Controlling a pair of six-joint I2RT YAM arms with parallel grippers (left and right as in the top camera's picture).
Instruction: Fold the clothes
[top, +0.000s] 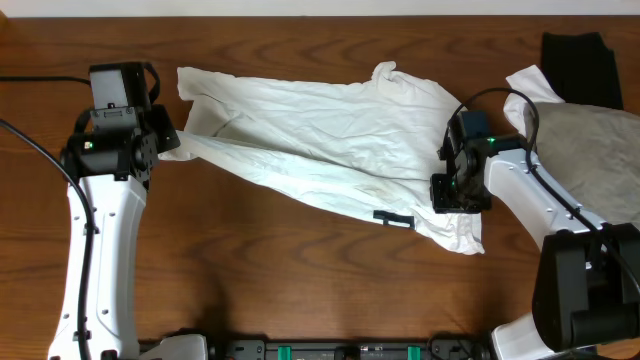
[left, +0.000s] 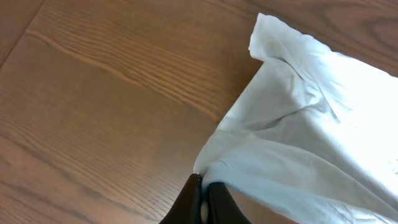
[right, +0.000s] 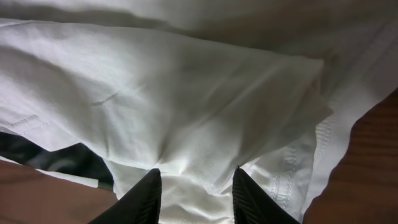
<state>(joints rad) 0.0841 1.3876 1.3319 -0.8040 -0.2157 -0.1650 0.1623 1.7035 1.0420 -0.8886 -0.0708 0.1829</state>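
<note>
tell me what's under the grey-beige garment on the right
A white cloth corner and a black garment poke out from under the grey-beige garment; whatever else lies beneath is covered.

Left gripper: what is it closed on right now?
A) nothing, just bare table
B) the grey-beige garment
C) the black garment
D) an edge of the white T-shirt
D: in the left wrist view the left gripper has its fingers pinched together on an edge of the white T-shirt, with the bare wood of the table beside it.
</note>
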